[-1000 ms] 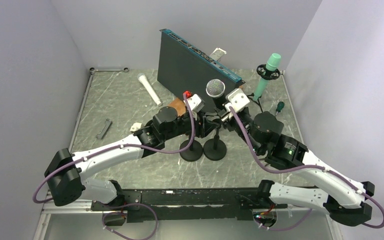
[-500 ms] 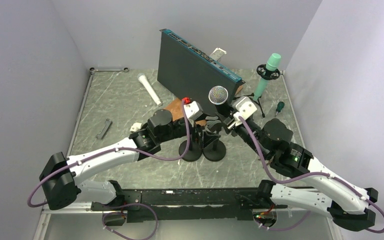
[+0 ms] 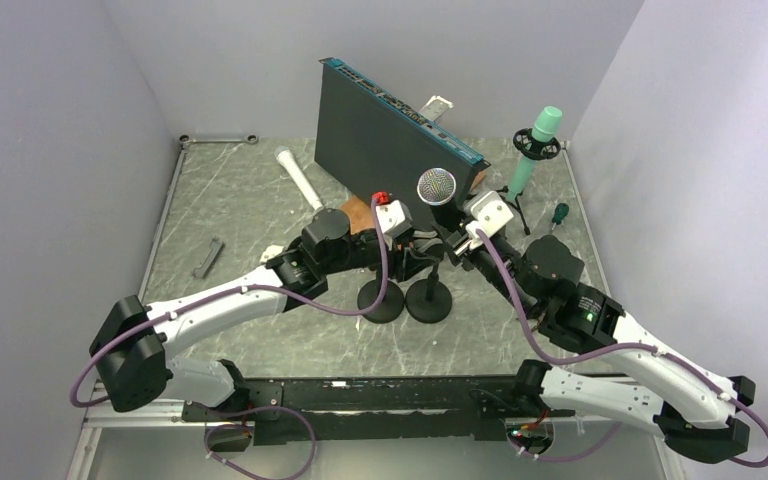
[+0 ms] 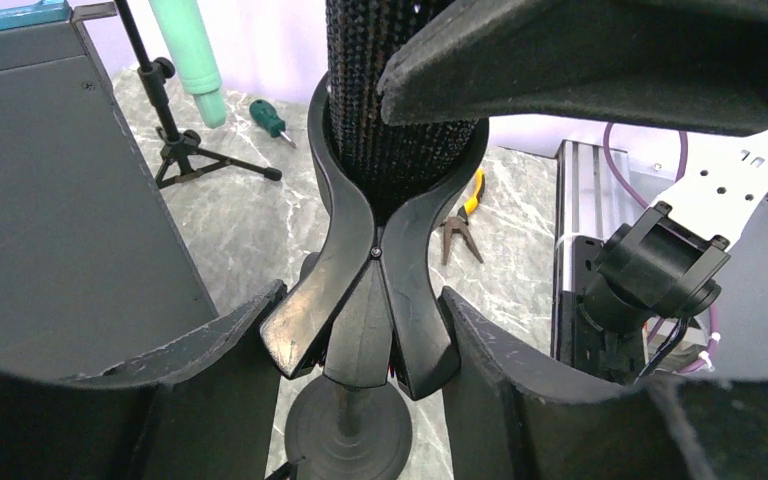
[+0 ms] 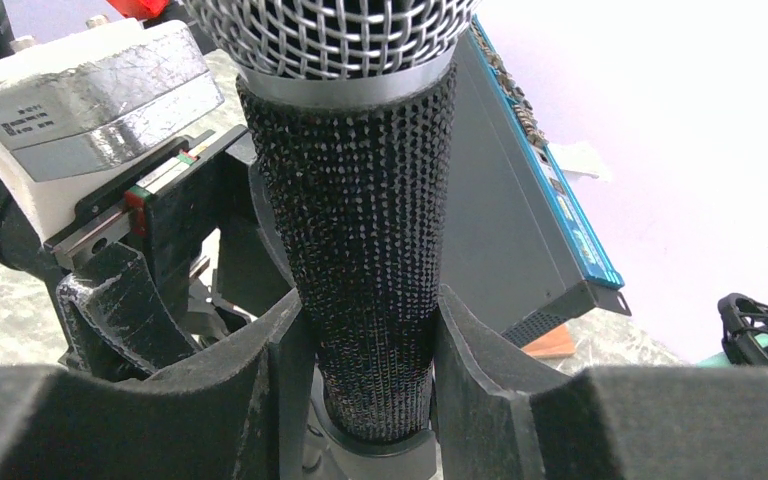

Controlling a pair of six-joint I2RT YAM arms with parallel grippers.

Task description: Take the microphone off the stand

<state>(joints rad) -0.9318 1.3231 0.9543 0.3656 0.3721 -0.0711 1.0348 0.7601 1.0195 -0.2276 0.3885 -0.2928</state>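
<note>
The microphone [image 3: 437, 186] has a silver mesh head and a black studded body [image 5: 365, 230]. It stands upright in the black clip [image 4: 375, 260] of the stand [image 3: 428, 298], which has a round base. My right gripper [image 5: 370, 330] is shut on the microphone's body just above the clip, a finger pressed to each side. My left gripper [image 4: 365, 340] comes in from the left and is shut on the clip's two lower wings. In the top view the two grippers meet at the clip, left gripper [image 3: 415, 248] below right gripper [image 3: 455, 240].
A second round-based stand [image 3: 381, 300] is right beside the first. A dark rack box [image 3: 390, 130] stands upright just behind. A green microphone on a tripod [image 3: 530, 160], a screwdriver [image 3: 560, 212], pliers [image 4: 460, 215], a white tube [image 3: 300, 178] and a wooden block [image 3: 355, 212] lie around.
My left gripper opened and drew back from the clip, then returned and shut on its wings. The right arm shifted slightly right with the microphone still gripped.
</note>
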